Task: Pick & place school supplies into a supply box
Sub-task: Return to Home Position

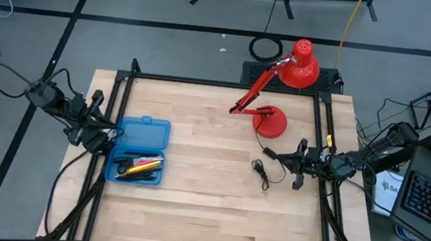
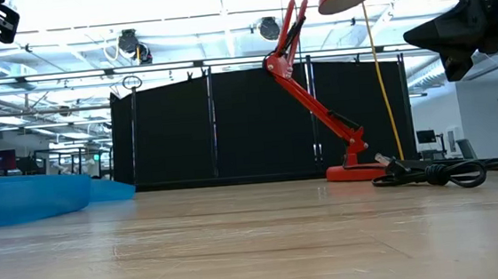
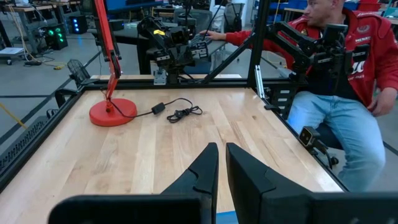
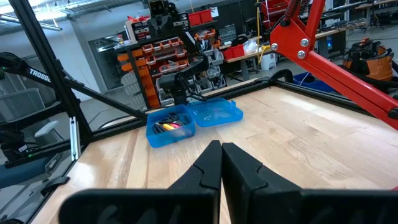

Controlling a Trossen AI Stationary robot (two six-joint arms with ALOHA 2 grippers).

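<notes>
I am watching the left gripper [image 3: 222, 146] hovering at the near edge of the surface [image 1: 190, 206]. Its fingers are sitting narrow, with only a sliver of gap between them, and are gripping nothing. The supply box [image 1: 148, 128] is lying open just beside those fingertips and slightly under them, its lid folded flat on the wood. The school supplies [image 1: 140, 165] are resting inside the tray half, a bundle of black, orange, pink and yellow sticks.

The right gripper [image 4: 221, 144] is hanging above the opposite edge, its fingers pressed almost together and carrying nothing. From there the box is sitting well ahead of the fingertips, straight across the bare wood. The coiled black cable [image 1: 261, 169] is lying near the right fingertips, running to the red desk lamp [image 1: 270, 123] off to one side. Beyond the left fingers, past the frame, a person [image 3: 336, 93] is sitting.
</notes>
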